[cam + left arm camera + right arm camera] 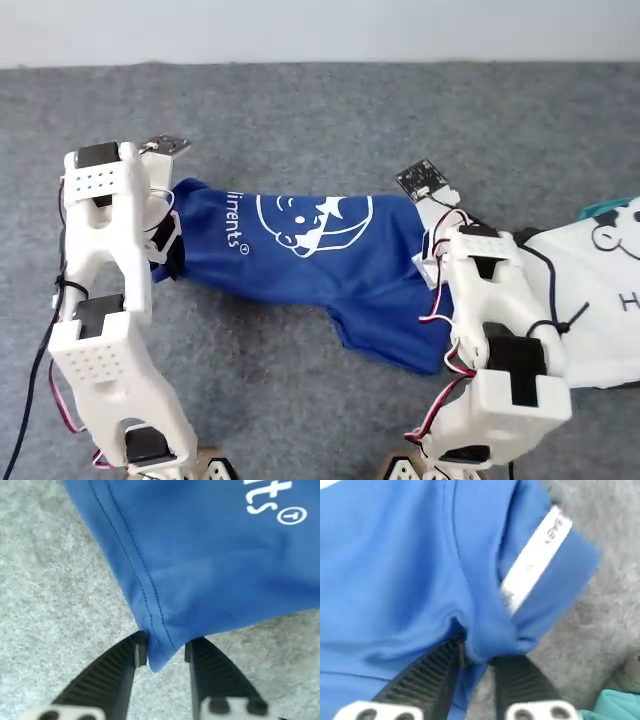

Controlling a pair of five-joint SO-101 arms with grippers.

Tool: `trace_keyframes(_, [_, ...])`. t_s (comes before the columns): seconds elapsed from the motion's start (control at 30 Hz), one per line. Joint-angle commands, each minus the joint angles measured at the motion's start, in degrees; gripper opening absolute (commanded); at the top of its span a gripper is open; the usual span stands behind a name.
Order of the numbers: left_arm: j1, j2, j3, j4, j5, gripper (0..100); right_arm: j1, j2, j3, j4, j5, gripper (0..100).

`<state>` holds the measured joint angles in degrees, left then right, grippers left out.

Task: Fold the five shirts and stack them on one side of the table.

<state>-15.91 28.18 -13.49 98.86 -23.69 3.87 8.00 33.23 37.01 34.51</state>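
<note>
Tabletop [330,110], grey and carpet-like, carries a blue shirt [330,260] stretched across its middle between the two arms. A white shirt [600,300] lies at the right edge, just beside it. The left arm [100,290] has its jaws part open around the blue shirt's hem corner [155,655]. The right arm [500,340] has its jaws clamped on bunched cloth beside the white neck label [532,562].

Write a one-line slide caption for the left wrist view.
Left end effector part open around the stitched hem corner of a blue fabric shirt with white print, over a grey carpeted table.
</note>
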Motion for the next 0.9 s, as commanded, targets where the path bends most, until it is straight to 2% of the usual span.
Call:
trace_keyframes(0.0, [0.26,-3.43,-0.13,0.62,-0.18,14,-1.45,-1.45,-1.05,-0.75,0.18,1.8])
trace_keyframes(0.33, [0.26,-3.43,-0.04,0.7,-0.18,14,8.4,-9.71,-6.86,9.45,1.67,0.9])
trace_keyframes(0.43, [0.26,-3.43,-0.04,0.7,-0.18,14,9.27,-9.71,-6.15,10.07,4.04,0.9])
trace_keyframes(0.87, [-0.09,-3.34,-0.04,0.35,-0.18,14,16.22,-9.71,-5.98,10.07,4.04,1.1])
